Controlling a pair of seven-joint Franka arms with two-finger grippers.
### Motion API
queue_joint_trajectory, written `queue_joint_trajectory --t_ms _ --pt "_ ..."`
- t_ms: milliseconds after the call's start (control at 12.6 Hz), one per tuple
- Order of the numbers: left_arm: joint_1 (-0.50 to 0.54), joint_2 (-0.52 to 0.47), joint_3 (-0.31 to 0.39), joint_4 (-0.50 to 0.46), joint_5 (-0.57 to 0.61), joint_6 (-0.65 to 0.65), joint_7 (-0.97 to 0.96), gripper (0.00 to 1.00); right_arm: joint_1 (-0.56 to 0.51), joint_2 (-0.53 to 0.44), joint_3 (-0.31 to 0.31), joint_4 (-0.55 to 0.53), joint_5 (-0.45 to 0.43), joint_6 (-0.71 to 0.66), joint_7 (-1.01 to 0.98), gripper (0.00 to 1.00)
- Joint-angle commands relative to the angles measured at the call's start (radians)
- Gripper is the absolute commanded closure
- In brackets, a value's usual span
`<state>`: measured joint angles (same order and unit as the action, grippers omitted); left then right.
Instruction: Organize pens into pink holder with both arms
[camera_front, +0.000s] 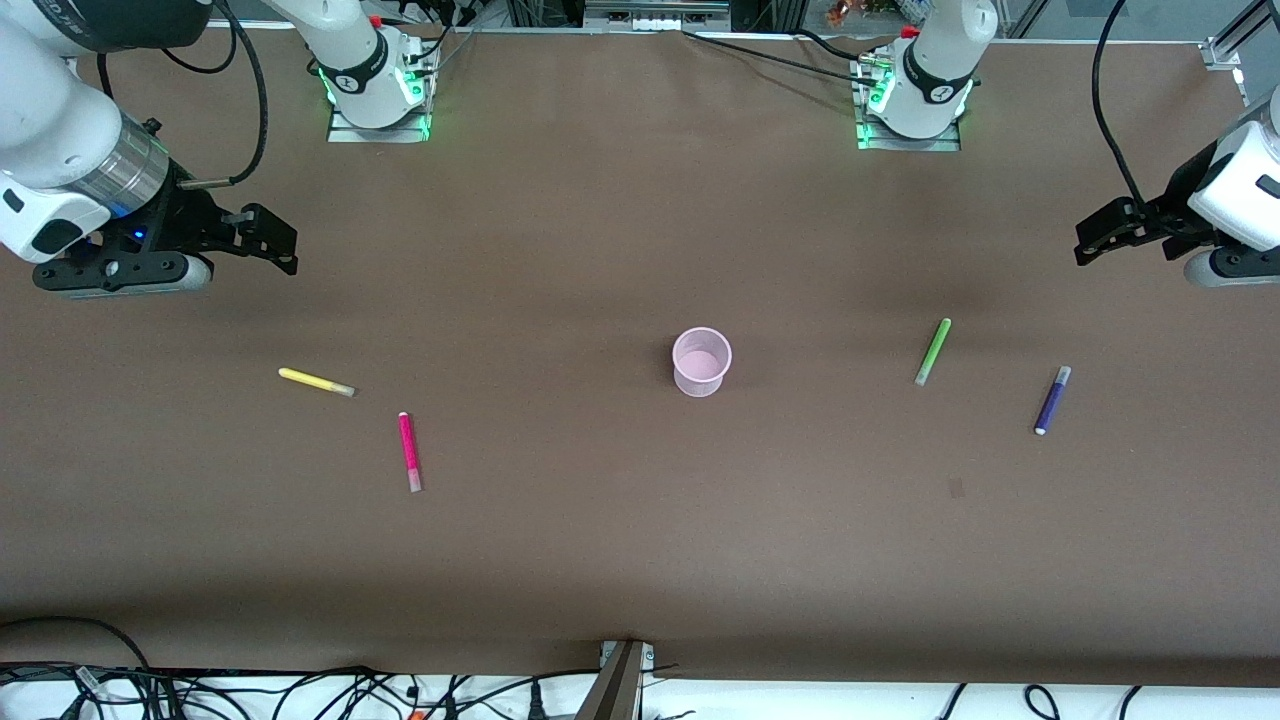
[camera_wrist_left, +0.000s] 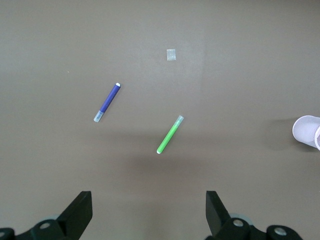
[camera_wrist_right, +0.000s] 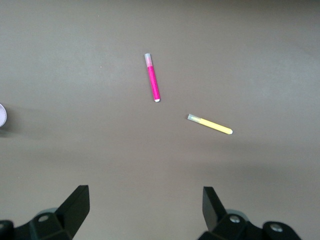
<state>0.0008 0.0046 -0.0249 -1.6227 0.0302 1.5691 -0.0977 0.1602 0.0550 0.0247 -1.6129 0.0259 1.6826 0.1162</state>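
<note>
The right gripper (camera_front: 275, 240) is held wide open and empty above the counter (camera_front: 560, 250) at the right arm's end; the left gripper (camera_front: 1095, 238) hangs likewise open at the left arm's end. The pink holder (camera_front: 701, 361) stands upright between them. Toward the right arm's end from it lie the yellow pen (camera_front: 316, 382) and magenta pen (camera_front: 409, 452), the yellow one closer to the right gripper, lying crosswise. Toward the left arm's end lie the green pen (camera_front: 933, 351) and purple pen (camera_front: 1052, 400), both slanted.

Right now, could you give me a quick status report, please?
Left gripper and right gripper open, empty, waiting at table ends. Four pens lying flat around pink holder; holder empty. Nothing in the way.
</note>
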Motion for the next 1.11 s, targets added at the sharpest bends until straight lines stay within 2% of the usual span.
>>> queue_joint_trajectory --t_ms 0,239,1035 --pt "0.012 0.014 -0.007 0.032 -0.019 -0.017 0.007 0.0 0.001 -0.001 -0.008 0.008 0.014 0.008 -0.004 0.0" --pt "0.013 0.014 -0.007 0.032 -0.019 -0.017 0.006 0.0 0.004 -0.001 -0.006 0.01 0.04 0.012 0.003 0.0" --pt "0.015 0.014 -0.006 0.03 -0.021 -0.018 0.006 0.0 0.004 -0.001 -0.003 0.008 0.043 0.016 0.003 0.0"
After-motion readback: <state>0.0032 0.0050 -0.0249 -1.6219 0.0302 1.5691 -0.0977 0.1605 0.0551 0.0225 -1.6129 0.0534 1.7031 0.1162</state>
